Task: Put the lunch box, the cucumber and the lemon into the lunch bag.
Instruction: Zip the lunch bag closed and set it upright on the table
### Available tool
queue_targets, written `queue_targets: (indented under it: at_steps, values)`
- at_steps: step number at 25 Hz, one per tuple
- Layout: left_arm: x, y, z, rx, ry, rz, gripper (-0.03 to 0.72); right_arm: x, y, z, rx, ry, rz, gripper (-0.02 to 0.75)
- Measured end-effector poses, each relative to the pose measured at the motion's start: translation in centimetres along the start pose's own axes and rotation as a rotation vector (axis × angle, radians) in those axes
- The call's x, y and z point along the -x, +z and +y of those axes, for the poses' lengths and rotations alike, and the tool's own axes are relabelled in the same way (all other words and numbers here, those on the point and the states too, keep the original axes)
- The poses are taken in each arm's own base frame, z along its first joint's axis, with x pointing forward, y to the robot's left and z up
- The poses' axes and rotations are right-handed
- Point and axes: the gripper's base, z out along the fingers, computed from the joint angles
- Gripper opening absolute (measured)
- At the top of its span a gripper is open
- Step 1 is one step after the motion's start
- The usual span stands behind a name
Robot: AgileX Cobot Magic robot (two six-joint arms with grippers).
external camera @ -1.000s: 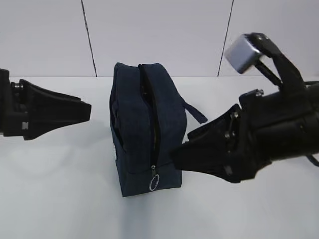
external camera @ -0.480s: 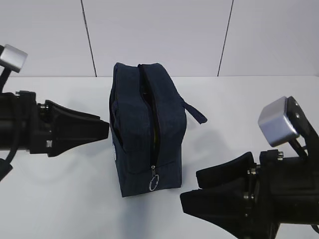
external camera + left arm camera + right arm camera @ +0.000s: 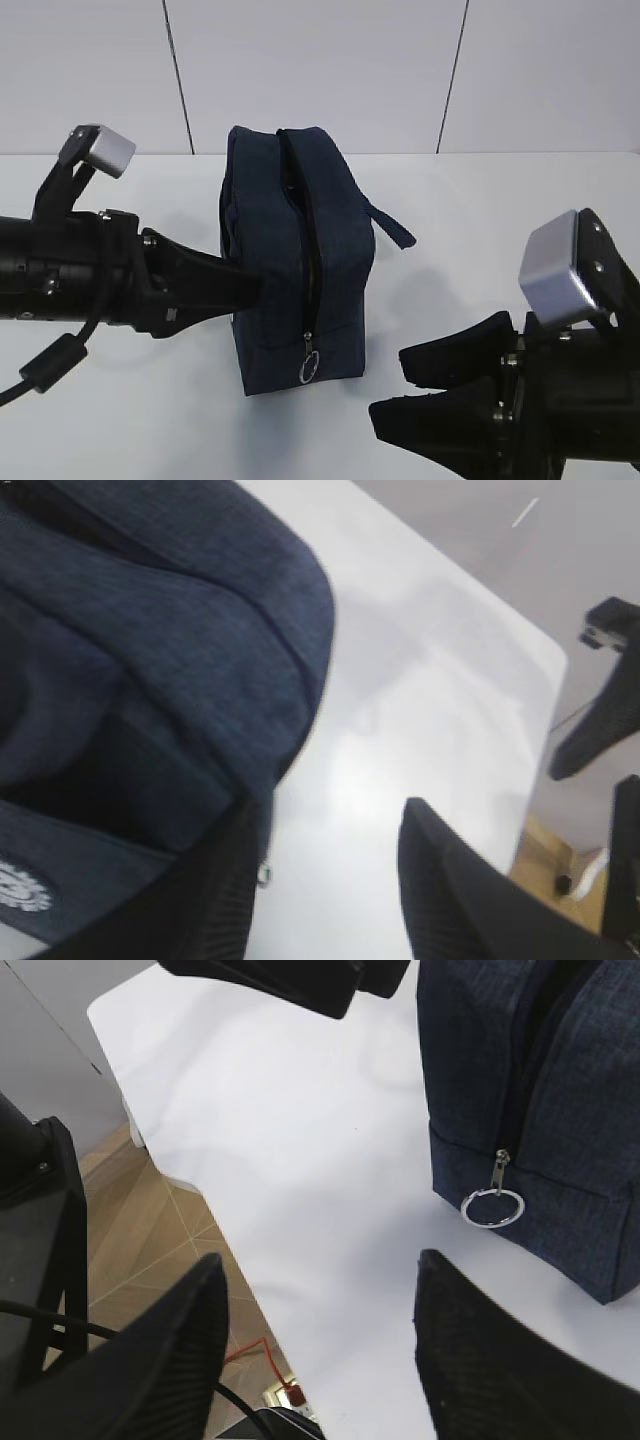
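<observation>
Black right claw (image 3: pixel 400 395): nearest, jaws wide apart, empty, above table (image 3: pixel 120 400).
Ring pull (image 3: pixel 309 367): just ahead-left of right claw, zipper looks open.
Lunch bag (image 3: pixel 295 260): upright, beyond right claw.
Left claw (image 3: pixel 245 285): half-spread against bag's side, grip unclear.
Box, cucumber, lemon: not visible.
Risk: left claw's push could tip or slide bag.
</observation>
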Motion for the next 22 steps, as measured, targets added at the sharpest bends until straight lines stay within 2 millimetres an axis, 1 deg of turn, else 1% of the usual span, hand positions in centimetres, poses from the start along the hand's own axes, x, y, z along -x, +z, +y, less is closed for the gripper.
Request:
queue_targets:
  at_steps: [6,10,16,22]
  values:
    - [0.9,0.9,1.0,0.047,0.002,-0.001,0.337,-0.5,0.6,-0.4,-0.003,-0.006,0.033,0.453]
    - [1.1,1.2,1.8,0.108,-0.003,0.009,0.337,-1.0,1.1,-0.8,0.000,0.003,0.061,0.453]
    - [1.1,1.1,2.3,0.153,-0.003,0.016,0.337,-1.2,1.3,-0.9,0.002,-0.007,0.071,0.453]
    - [1.2,1.1,2.2,0.148,-0.002,0.013,0.337,-1.2,1.3,-0.9,0.002,-0.019,0.071,0.453]
